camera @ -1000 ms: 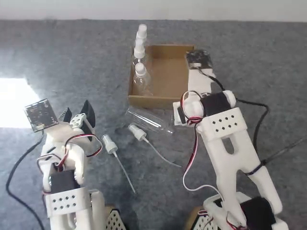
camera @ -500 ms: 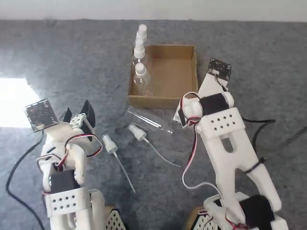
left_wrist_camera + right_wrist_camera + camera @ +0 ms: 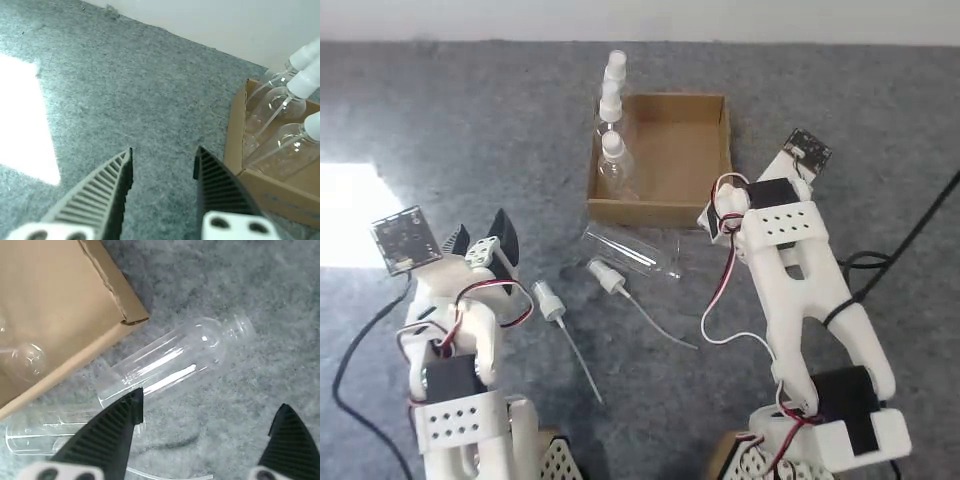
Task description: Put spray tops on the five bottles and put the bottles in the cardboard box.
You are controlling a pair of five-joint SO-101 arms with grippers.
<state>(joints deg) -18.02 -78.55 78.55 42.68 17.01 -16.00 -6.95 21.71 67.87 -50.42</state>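
The cardboard box (image 3: 695, 110) sits at the back middle of the table. Three clear bottles with white spray tops (image 3: 612, 105) stand along its left wall, also seen as capped bottles (image 3: 287, 112) in the left wrist view. Two uncapped clear bottles (image 3: 632, 250) lie in front of the box; the nearer one (image 3: 172, 357) lies just past my open right gripper (image 3: 205, 440), beside the box corner (image 3: 132, 315). Two loose spray tops (image 3: 548, 300) (image 3: 605, 275) with long tubes lie on the carpet. My left gripper (image 3: 162, 172) is open over bare carpet at the front left (image 3: 480, 240).
Grey carpet covers the table. A bright patch of light (image 3: 345, 215) falls at the left edge. The right arm (image 3: 775, 225) stands just right of the box's front corner, with black and white cables (image 3: 720, 330) trailing beside it.
The right arm has swung to the right, off the box's right side, and now stands beside its front right corner. The left arm has not moved.
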